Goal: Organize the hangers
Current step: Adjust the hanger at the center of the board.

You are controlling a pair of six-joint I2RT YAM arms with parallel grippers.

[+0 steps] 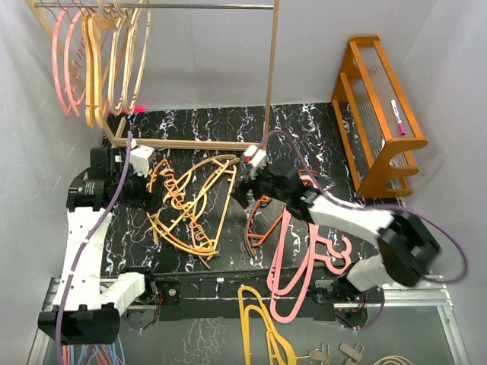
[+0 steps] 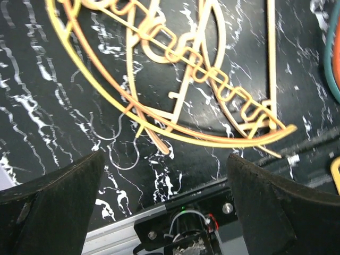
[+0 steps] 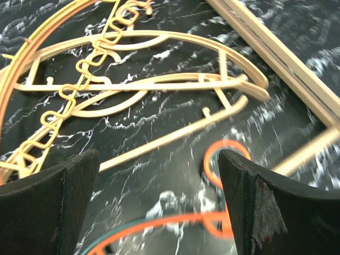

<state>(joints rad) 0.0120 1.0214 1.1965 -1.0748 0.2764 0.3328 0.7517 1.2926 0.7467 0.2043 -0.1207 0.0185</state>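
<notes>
Wide open and empty, the left pincer (image 2: 164, 156) and right pincer (image 3: 158, 154) hover over the black worktop (image 1: 319, 137). Behind, a wooden rack (image 1: 270, 68) carries pink and tan hangers (image 1: 91, 61); a tan-yellow heap (image 1: 190, 205) lies by the left pincer, pink hangers (image 1: 293, 258) near the front edge, an orange hanger (image 3: 229, 143) under the right pincer

Looks like a robotics lab test cell. Boxed in by plain white walls (image 1: 205, 61), floored with a black marbled mat (image 1: 312, 129) on an aluminium frame (image 1: 455, 327), with left arm (image 1: 80, 243) and right arm (image 1: 346, 217) bolted at its edge. Furnished with a small wooden garment rack (image 1: 272, 76).
</notes>
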